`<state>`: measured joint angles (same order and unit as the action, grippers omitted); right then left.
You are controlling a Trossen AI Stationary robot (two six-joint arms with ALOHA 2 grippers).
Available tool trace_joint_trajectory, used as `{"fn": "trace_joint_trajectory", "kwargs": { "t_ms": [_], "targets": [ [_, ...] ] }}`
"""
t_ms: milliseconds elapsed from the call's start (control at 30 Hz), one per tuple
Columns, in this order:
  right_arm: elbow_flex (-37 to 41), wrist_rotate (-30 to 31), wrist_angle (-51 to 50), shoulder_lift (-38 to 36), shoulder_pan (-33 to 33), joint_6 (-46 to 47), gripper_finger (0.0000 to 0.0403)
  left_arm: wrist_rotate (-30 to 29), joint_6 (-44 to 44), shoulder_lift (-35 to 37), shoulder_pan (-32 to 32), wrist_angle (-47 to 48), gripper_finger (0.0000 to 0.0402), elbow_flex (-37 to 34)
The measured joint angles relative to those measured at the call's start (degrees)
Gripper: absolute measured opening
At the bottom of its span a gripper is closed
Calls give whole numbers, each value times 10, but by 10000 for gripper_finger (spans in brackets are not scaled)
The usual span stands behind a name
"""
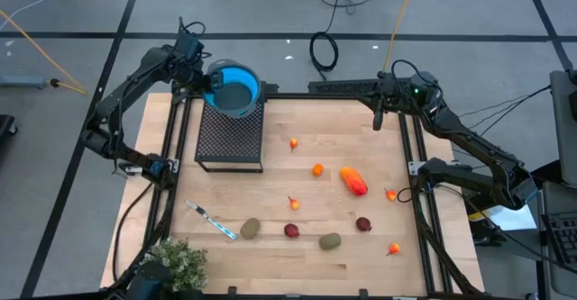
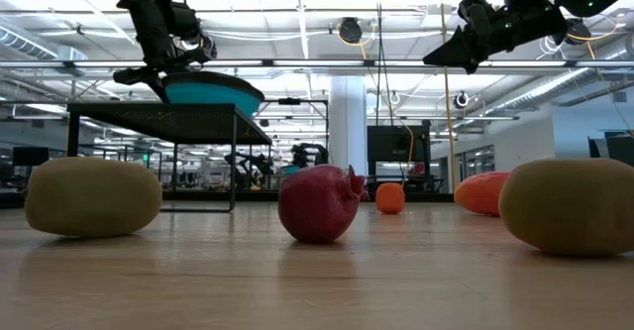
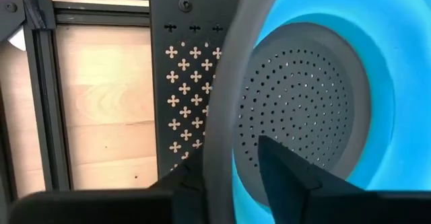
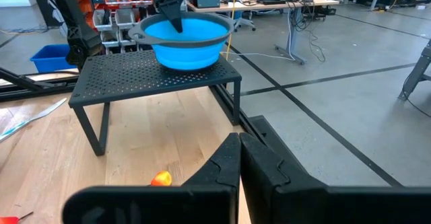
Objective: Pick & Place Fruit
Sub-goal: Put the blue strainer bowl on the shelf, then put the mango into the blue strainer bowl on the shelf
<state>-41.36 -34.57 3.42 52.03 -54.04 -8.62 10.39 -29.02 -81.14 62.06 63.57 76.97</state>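
The fruit lies scattered on the wooden table: a long red-orange piece (image 1: 353, 181), olive ovals (image 1: 250, 229) (image 1: 330, 240), dark red rounds (image 1: 291, 231) (image 1: 363, 223) and small orange balls such as (image 1: 317, 168). A blue bowl (image 1: 236, 90) with a grey rim and a perforated grey bottom sits on a black perforated stand (image 1: 230, 138) at the far left. My left gripper (image 1: 209, 82) (image 3: 230, 145) is at the bowl's left rim, partly open around it. My right gripper (image 1: 377, 118) (image 4: 240, 140) hangs shut above the far right of the table, holding nothing. My left gripper straddles the bowl's grey rim (image 3: 222, 116) on its left side, one finger inside the bowl (image 3: 289, 173) and one outside (image 3: 185, 180). The fingers come from above, pointing down. The bowl stands roughly upright, its base (image 4: 185, 64) on the stand's top.
A thin blue-and-white stick (image 1: 212, 220) lies near the left olive oval, and a bushy green plant (image 1: 176, 262) stands at the near left corner. Black rails (image 1: 419, 201) run along the table's left, right and far sides. Bare wood lies between the stand and the fruit.
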Motion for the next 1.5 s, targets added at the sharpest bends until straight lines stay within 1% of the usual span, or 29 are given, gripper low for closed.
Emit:
{"fn": "trace_joint_trajectory", "kwargs": {
  "t_ms": [400,500,600,833,1067,1233,1367,1500],
  "targets": [
    [0,0,0,0,0,0,0,0,3,0,0,2,231,0],
    [0,0,0,0,0,0,0,0,3,0,4,2,251,0],
    [0,0,0,0,0,0,0,0,-1,1,11,12,260,0],
    [0,0,0,0,0,0,0,10,-14,25,34,23,254,0],
    [0,0,0,0,0,0,0,30,-17,89,56,23,250,0],
    [0,0,0,0,0,0,0,49,11,139,58,22,245,0],
    [0,0,0,0,0,0,0,45,41,173,45,25,223,0],
    [0,0,0,0,0,0,0,31,75,208,29,25,175,0]
  ]
}}
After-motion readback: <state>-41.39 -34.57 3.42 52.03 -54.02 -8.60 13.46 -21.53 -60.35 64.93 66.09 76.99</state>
